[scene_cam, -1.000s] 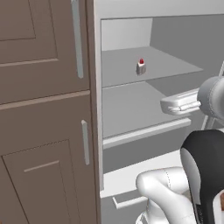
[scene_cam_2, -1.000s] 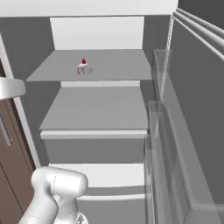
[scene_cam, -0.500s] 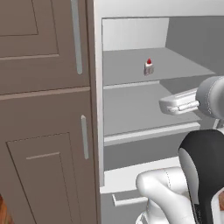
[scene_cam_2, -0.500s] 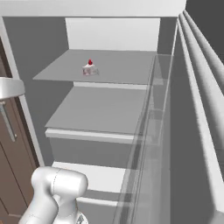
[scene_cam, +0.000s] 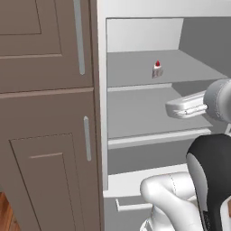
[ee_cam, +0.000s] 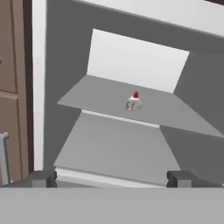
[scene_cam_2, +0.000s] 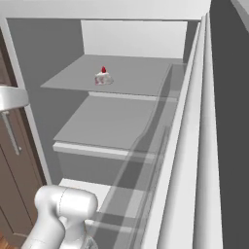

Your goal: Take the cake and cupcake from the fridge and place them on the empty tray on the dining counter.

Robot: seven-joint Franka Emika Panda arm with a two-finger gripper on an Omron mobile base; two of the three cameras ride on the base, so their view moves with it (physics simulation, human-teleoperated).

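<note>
Cake (ee_cam: 133,102) sits mid-shelf (ee_cam: 183,116) on the upper level of the open fridge (scene_cam: 144,34), well ahead of the gripper (ee_cam: 111,178), whose fingers stand wide apart, so reach in level above the upper shelf and straddle it squarely.

The cake (scene_cam_2: 103,77) sits on the open fridge's (scene_cam_2: 121,126) upper shelf.

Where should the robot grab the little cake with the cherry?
Probably low on the cake, across its white sides, coming straight in from the open fridge front. The cherry on top is too small to pinch, and the open gripper already faces it.
</note>
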